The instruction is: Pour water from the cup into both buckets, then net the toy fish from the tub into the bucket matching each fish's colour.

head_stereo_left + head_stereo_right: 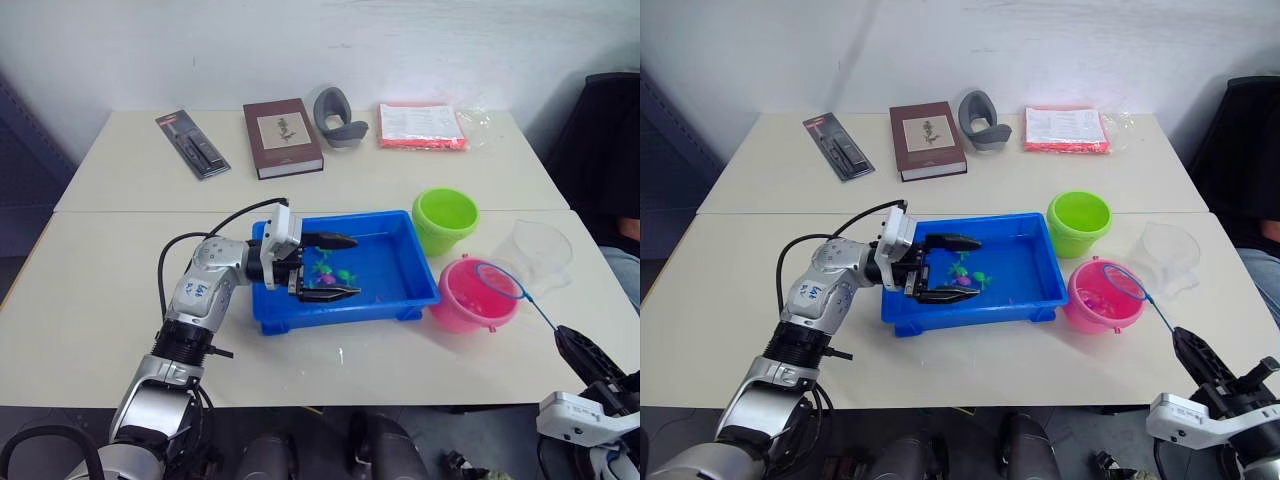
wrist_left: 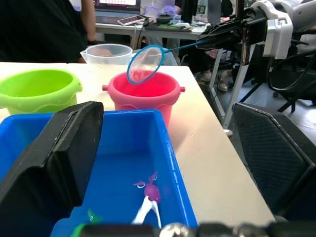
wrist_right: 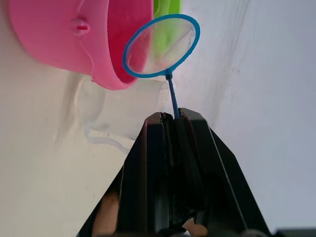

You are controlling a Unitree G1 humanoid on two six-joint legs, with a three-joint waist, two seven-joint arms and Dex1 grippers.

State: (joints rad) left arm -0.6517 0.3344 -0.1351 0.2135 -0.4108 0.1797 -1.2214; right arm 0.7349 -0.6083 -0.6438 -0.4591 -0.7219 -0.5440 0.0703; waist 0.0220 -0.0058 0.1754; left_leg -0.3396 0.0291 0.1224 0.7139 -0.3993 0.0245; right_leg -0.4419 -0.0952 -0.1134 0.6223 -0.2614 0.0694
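Nearest, the right pincer (image 1: 1185, 350) is clamped on the net's (image 1: 499, 282) thin handle, holding its blue hoop over the pink bucket (image 1: 472, 296). Left of that, the left pincer (image 1: 330, 267) gapes wide and empty over the blue tub (image 1: 410, 262), above small toy fish (image 1: 327, 274). Beyond stand the green bucket (image 1: 445, 218) and clear cup (image 1: 540, 250) on the counter (image 1: 90, 290).

Two cream tables (image 1: 100, 290) pushed edge to edge against a plain white wall (image 1: 300, 40), a person in dark clothes (image 1: 600, 150) off the far right corner, even light.
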